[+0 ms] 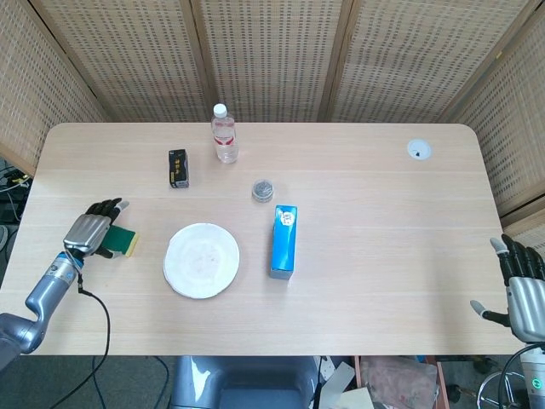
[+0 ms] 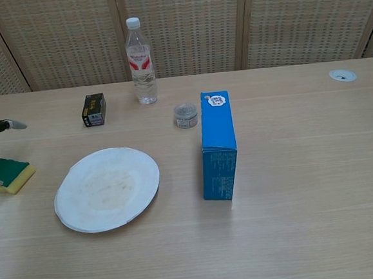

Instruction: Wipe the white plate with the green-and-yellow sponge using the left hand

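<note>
Sponge [image 2: 7, 174] lies flat on the table [image 1: 383, 256], green side up and yellow foam below, to the left of the white plate [image 1: 202, 260] and apart from it. I judge it is light and soft; it gives under pressure, so the fingers can press into it, and the green scouring face is rough and should not slip. The best place to take hold seems to be the two long sides, with the thumb on one and the fingers on the other, so that the flat face stays free to meet the plate. The left hand [image 1: 89, 231] is just beside the sponge on its left side, with the fingers spread; in the head view it looks released from the sponge, though one fingertip may touch its edge, and I cannot tell this surely. In the chest view only two fingertips [image 2: 4, 125] show at the left border. The plate looks thin and light, perhaps paper, with faint marks in its middle; I think it can slide or tip if the pressure comes near the rim. The right hand [image 1: 524, 294] hangs off the right edge of the table, fingers apart, holding nothing.
</note>
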### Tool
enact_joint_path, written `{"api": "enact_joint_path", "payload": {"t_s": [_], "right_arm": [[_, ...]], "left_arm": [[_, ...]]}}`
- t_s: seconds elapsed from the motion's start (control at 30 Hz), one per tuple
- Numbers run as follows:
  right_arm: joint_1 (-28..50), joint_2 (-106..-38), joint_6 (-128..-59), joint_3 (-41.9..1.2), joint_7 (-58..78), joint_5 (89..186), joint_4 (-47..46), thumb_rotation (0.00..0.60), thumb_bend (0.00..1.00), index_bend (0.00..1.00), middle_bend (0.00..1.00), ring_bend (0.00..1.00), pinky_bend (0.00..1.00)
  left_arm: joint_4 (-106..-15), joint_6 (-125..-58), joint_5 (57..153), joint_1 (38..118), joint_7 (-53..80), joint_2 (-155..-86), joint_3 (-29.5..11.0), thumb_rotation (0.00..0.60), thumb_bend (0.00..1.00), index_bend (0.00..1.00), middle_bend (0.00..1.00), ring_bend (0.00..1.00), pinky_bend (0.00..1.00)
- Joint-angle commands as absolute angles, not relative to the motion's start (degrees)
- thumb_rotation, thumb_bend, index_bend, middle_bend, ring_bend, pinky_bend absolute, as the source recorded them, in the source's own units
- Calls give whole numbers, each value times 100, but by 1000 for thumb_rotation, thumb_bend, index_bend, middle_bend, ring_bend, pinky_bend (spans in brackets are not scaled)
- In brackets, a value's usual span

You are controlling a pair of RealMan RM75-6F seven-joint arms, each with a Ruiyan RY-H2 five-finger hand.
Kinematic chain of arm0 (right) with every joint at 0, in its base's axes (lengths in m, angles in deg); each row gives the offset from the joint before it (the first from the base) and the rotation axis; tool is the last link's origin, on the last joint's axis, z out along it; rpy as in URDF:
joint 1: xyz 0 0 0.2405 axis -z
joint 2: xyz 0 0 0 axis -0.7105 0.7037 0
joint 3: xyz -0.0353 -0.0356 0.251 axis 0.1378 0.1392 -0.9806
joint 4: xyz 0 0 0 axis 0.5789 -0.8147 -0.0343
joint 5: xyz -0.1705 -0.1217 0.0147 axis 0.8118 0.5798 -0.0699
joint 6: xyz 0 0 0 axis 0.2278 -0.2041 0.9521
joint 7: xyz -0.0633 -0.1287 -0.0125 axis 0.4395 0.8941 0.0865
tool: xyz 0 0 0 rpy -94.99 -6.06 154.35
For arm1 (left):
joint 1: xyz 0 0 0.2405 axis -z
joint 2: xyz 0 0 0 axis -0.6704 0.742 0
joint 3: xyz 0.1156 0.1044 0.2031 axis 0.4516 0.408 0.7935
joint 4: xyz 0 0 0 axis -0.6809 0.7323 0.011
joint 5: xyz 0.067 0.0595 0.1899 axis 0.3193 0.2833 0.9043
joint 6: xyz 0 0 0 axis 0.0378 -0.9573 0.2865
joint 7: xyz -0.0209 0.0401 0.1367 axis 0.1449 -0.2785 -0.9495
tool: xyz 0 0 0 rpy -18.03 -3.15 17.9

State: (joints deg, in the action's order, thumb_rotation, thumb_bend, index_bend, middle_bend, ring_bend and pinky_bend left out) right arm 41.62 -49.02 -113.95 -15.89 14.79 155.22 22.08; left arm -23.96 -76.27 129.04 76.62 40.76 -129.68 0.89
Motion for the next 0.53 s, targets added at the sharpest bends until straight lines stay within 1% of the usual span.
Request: {"api": "enact_joint_path", "payload": {"t_s": [0.03, 0.07, 0.2, 0.23, 0.37, 0.43, 0.53], "right_arm": [[4174, -4894, -11417, -1585, 1457, 15539, 2195, 600, 0, 0, 0, 0, 0], [4174, -4895, -11420, -1587, 1445, 15541, 2173, 600, 0, 0, 0, 0, 0], [4169, -4924, -11442, -1593, 1424, 15574, 2050, 600, 0, 0, 0, 0, 0], [4172, -4932, -11463, -1595, 1429, 15589, 2033, 600, 0, 0, 0, 0, 0], [4199, -4988, -11590, -1581, 1405, 15719, 1941, 600, 0, 0, 0, 0, 0], [4210, -4994, -11617, -1573, 1375, 15752, 1914, 600, 0, 0, 0, 0, 0], [4222, -4987, -11647, -1570, 1332, 15782, 1887, 600, 0, 0, 0, 0, 0]], "left_arm": [[-3123, -8062, 12731, 7471, 3630, -12513, -89, 600, 0, 0, 0, 0, 0], [-3412, -8233, 12662, 7378, 3510, -12362, -150, 600, 0, 0, 0, 0, 0], [-5188, -9027, 12264, 6852, 2780, -11482, -394, 600, 0, 0, 0, 0, 0], [-5471, -9156, 12208, 6769, 2643, -11353, -421, 600, 0, 0, 0, 0, 0], [-7105, -9993, 11921, 6203, 1585, -10686, -439, 600, 0, 0, 0, 0, 0], [-7697, -10417, 11927, 5954, 1289, -10508, -413, 600, 0, 0, 0, 0, 0], [-8101, -10804, 12132, 5747, 1106, -10388, -354, 600, 0, 0, 0, 0, 0]]}}
